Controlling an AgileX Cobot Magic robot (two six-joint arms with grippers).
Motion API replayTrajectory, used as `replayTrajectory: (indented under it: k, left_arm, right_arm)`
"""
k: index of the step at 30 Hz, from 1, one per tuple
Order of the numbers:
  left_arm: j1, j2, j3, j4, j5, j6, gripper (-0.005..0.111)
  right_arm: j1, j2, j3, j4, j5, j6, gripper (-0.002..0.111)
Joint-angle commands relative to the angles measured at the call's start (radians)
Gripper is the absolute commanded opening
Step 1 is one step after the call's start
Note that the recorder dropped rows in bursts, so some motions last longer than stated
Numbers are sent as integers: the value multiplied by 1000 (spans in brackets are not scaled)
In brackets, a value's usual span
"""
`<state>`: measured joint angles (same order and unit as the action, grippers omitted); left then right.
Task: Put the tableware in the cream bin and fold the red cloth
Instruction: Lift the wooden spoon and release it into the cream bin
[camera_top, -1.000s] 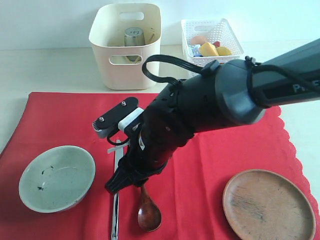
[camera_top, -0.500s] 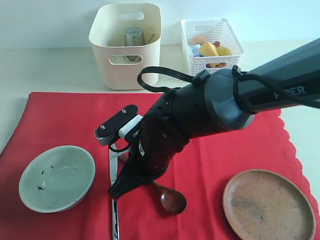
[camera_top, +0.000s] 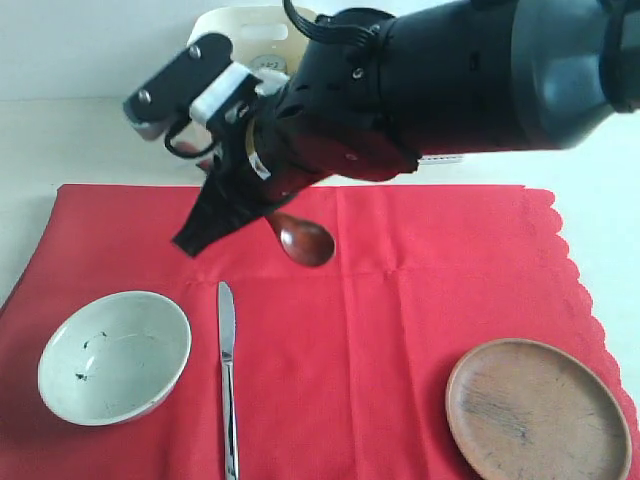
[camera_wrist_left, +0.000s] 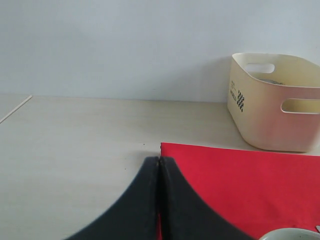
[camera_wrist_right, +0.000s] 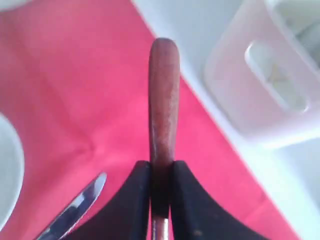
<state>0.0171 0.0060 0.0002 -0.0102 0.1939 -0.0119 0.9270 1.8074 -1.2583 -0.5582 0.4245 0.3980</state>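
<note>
Right gripper (camera_wrist_right: 160, 167): you have it clamped on the dark wooden spoon (camera_top: 305, 240), held over the red cloth (camera_top: 430, 280) near the cream bin (camera_wrist_left: 272, 115) | left gripper (camera_wrist_left: 159, 167): jaws pressed together, empty | speckled bowl (camera_top: 113, 355), silver knife (camera_top: 228, 380), wooden plate (camera_top: 538, 410): lying on the cloth.

Cream bin (camera_top: 235, 20) mostly behind right arm (camera_top: 450, 70) — knife (camera_top: 228, 380) end cut by edge.

Your right arm (camera_top: 450, 80) wears a bulky glossy black shell with a grey cap (camera_top: 570, 65), a looped black cable (camera_top: 302, 24), a two-screw black plate (camera_top: 175, 78) on a white bracket (camera_top: 225, 88); the right gripper (camera_wrist_right: 160, 165) is black.
</note>
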Motion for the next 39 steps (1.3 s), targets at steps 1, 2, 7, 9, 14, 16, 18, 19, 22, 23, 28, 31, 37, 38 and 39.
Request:
replayTrajectory:
  k: [1, 2, 7, 9, 14, 16, 18, 19, 22, 23, 28, 31, 37, 38, 39]
  left_arm:
    - [-6, -6, 0, 0, 3, 0, 2]
    - [-6, -6, 0, 0, 3, 0, 2]
    - [-6, -6, 0, 0, 3, 0, 2]
    - [-6, -6, 0, 0, 3, 0, 2]
    - [-6, -6, 0, 0, 3, 0, 2]
    - [-6, -6, 0, 0, 3, 0, 2]
    - [-6, -6, 0, 0, 3, 0, 2]
    - [-6, -6, 0, 0, 3, 0, 2]
    - [-6, -6, 0, 0, 3, 0, 2]
    - [-6, -6, 0, 0, 3, 0, 2]
    - [-6, -6, 0, 0, 3, 0, 2]
    - [-6, -6, 0, 0, 3, 0, 2]
    - [-6, -6, 0, 0, 3, 0, 2]
    - [-6, -6, 0, 0, 3, 0, 2]
    - [-6, -6, 0, 0, 3, 0, 2]
  right_arm:
    - [-52, 29, -84, -391, -174, 360, 0]
    - [-68, 41, -103, -453, -197, 432, 0]
    - [-152, 105, -201, -634, -276, 667, 0]
    - [-181, 137, -247, -654, -295, 717, 0]
    - [-227, 220, -372, -647, -308, 731, 0]
    - [-236, 257, -432, -647, -308, 731, 0]
    - [-241, 297, -495, -650, -308, 731, 0]
    - [-241, 315, -520, -650, -308, 731, 0]
    - [-243, 374, -600, -650, -299, 730, 0]
    - [-243, 396, -630, -650, -290, 730, 0]
    - [-243, 473, -727, -657, -278, 728, 1]
    - [-240, 494, -762, -675, -228, 728, 8]
    - [-235, 495, -765, -682, -210, 728, 37]
    - [-235, 495, -765, -682, -210, 728, 43]
    - [-235, 495, -765, -682, -210, 728, 47]
